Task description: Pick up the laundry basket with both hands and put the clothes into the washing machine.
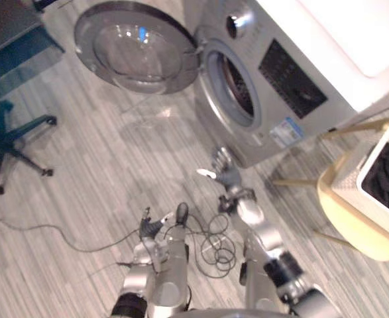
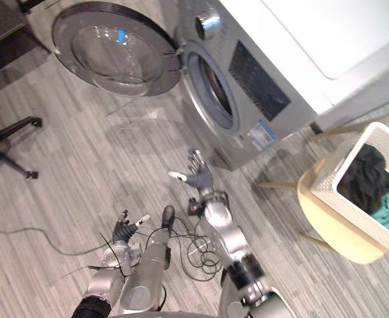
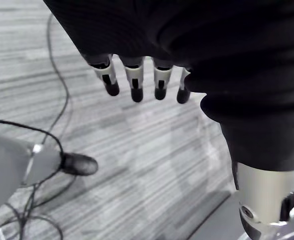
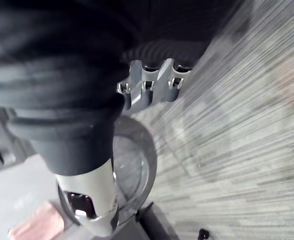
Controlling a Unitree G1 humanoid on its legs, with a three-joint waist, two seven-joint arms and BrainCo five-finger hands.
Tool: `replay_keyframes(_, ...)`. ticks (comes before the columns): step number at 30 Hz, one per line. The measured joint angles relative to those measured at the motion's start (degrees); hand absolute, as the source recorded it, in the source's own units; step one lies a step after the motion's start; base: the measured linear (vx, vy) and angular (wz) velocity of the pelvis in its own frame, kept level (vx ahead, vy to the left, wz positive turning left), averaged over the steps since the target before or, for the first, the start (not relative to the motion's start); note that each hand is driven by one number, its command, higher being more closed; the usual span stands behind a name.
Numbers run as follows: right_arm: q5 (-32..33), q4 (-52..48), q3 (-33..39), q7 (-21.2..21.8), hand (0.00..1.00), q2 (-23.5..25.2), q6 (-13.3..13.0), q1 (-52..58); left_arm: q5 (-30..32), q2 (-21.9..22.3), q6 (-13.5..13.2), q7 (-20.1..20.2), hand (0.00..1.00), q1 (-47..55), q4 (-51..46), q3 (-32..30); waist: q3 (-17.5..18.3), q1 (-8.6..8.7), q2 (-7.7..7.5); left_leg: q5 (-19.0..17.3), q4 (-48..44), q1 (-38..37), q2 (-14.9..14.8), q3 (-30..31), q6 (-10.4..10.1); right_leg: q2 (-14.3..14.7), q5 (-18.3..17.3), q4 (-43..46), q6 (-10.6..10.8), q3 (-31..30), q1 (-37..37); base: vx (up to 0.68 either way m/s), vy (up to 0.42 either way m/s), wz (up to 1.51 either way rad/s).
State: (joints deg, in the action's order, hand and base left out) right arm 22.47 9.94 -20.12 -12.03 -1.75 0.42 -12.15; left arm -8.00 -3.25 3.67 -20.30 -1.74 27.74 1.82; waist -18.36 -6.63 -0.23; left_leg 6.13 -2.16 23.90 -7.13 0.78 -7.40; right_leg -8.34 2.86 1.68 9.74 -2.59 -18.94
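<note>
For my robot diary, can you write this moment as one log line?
left hand: open, empty | right hand: open, empty | basket: on chair, clothes inside | washer door: open

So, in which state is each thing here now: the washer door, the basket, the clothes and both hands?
Washer door: swung wide open.
Basket: upright on a chair, untouched.
Clothes: in the basket.
Left hand: fingers open, empty.
Right hand: fingers open, empty.

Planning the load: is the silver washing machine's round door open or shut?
Open: the round glass door is swung wide, drum opening bared.
</note>
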Motion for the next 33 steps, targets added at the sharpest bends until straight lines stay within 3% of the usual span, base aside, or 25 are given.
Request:
replay_keyframes(2, 0.0, -0.2, 4.0, 1.1, 0.0, -1.1, 0.1, 7.3, 1.5, -2.5, 1.2, -1.2, 0.0, -5.1, 4.0, -3.4, 0.8, 2.46, -1.47, 0.0, 0.2, 0.0, -0.2, -2.6, 0.0, 0.1, 1.3, -1.1, 0.2, -2.6, -1.3, -0.05, -0.019, -0.55)
replay_keyframes(4, -0.2, -0.1, 6.9, 1.8, 0.0, -1.7, 0.2, 11.1, 1.8, -4.8, 1.7, -1.4, 0.0, -8.1, 5.8, -5.4, 0.9, 3.74, -2.13, 0.0, 0.2, 0.0, -0.4, -3.9, 0.1, 0.3, 2.4, -2.3, 0.2, -4.0, -1.7, -0.03, -0.035, -0.52)
replay_keyframes(5, -1.2, 0.0, 10.6, 2.4, 0.0, -2.9, 0.7, 14.1, 2.2, -7.8, 2.2, -1.5, 0.0, -11.4, 6.6, -7.6, 0.9, 5.53, -3.25, -0.3, 0.3, 0.2, -0.9, -5.7, 0.0, 0.6, 3.5, -3.3, 0.2, -5.9, -2.7, -0.03, -0.05, -0.62)
replay_keyframes(7, -2.2, 0.0, 13.8, 2.4, 0.0, -3.9, 1.2, 16.7, 2.2, -11.5, 2.3, -1.6, 0.0, -14.5, 8.1, -9.6, 1.0, 6.75, -4.14, -0.4, 0.2, 0.7, -1.4, -7.1, -0.1, 1.0, 4.5, -4.2, 0.1, -7.5, -3.7, -0.03, -0.059, -0.56)
replay_keyframes(9, -2.9, 0.6, 18.3, 2.9, 0.0, -4.8, 2.3, 20.3, 2.2, -18.3, 2.5, -1.4, 0.0, -20.4, 12.1, -12.8, 1.0, 8.91, -5.65, -0.4, 0.1, 1.5, -2.6, -8.7, -0.2, 2.0, 5.7, -5.5, -0.1, -9.2, -5.1, -0.03, -0.08, -0.47)
replay_keyframes(14, -2.4, 0.6, 19.4, 5.0, 0.0, -5.1, 2.5, 26.0, 1.9, -28.5, 2.9, -1.0, 0.0, -30.0, 18.7, -16.3, 0.9, 10.7, -8.18, -1.1, -1.4, 3.2, -5.1, -10.5, -1.1, 4.3, 7.8, -7.2, -0.9, -11.5, -6.8, -0.02, -0.085, -0.34)
replay_keyframes(18, -1.4, 0.5, 19.4, 6.8, 0.0, -1.7, 2.4, 27.2, 0.9, -31.8, 3.4, -1.0, 0.0, -35.4, 21.1, -18.3, 0.9, 10.62, -9.23, -3.3, -6.0, 6.8, -8.0, -10.9, -2.4, 6.4, 8.5, -7.2, -0.9, -12.1, -8.6, -0.02, -0.075, -0.22)
replay_keyframes(24, 1.6, -4.1, 19.7, 6.9, 0.0, -0.8, 2.1, 30.5, -0.3, -30.5, 3.5, -1.1, 0.0, -36.1, 20.6, -18.8, 0.8, 9.51, -9.17, -8.1, -14.8, 11.1, -12.0, -9.9, -3.2, 9.2, 8.9, -7.3, -1.1, -12.3, -8.9, -0.03, -0.029, -0.16)
replay_keyframes(33, 4.7, -7.7, 20.3, 6.2, 0.0, -0.8, 1.5, 33.0, -1.6, -28.7, 4.1, -2.3, 0.0, -39.8, 15.7, -20.5, 0.4, 6.62, -8.6, -11.7, -23.1, 17.5, -14.6, -7.1, -3.0, 10.7, 8.9, -7.3, -1.1, -11.1, -10.3, -0.03, -0.006, -0.01)
